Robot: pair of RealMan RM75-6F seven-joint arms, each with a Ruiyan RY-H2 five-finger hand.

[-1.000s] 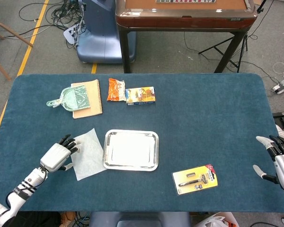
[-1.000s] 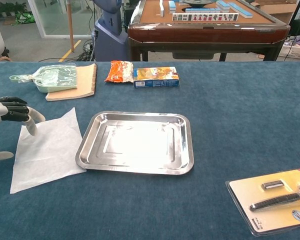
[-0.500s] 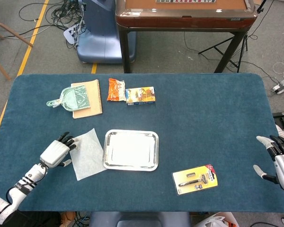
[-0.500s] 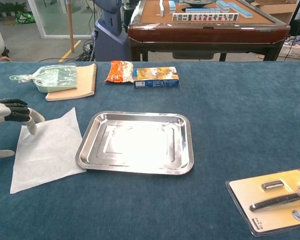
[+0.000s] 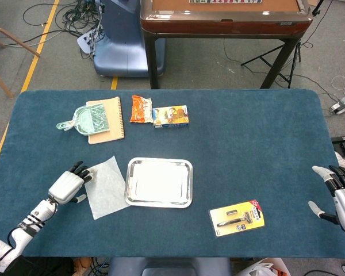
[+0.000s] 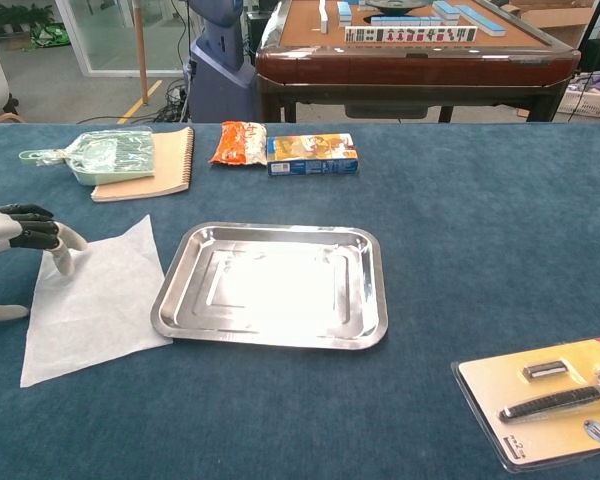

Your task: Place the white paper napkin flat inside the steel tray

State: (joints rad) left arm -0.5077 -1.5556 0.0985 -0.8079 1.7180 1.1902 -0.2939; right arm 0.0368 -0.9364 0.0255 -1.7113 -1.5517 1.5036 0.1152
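**My left hand is at the edge of the napkin**

My left hand (image 5: 66, 185) is low over the blue table (image 5: 247, 144), on the left side. My fingers (image 6: 42, 238) are spread apart and bent down a little. The tips of them reach the left edge of the white paper napkin (image 5: 106, 186). I hold nothing in this hand. I cannot tell if the tips really press on the paper or just hang over it.

The napkin lies flat on the table. It is just beside the steel tray (image 5: 159, 199), on the tray's left. It is not in the tray. From the chest view, the napkin's right edge comes very close to the tray's rim, and one corner points up toward the far side of the table. The tray shines and has nothing in it.

My right hand (image 5: 340, 192) is far away at the right edge of the table. Its fingers are apart and it holds nothing.

Near the tray, in front and to the right, lies a razor in a yellow pack (image 5: 237, 218). At the back of the table there is a tan notebook (image 5: 110, 121) with a green dustpan (image 5: 89, 120) on top of it. Next to those lie an orange snack bag (image 5: 141, 108) and a small box (image 5: 171, 116), side by side.
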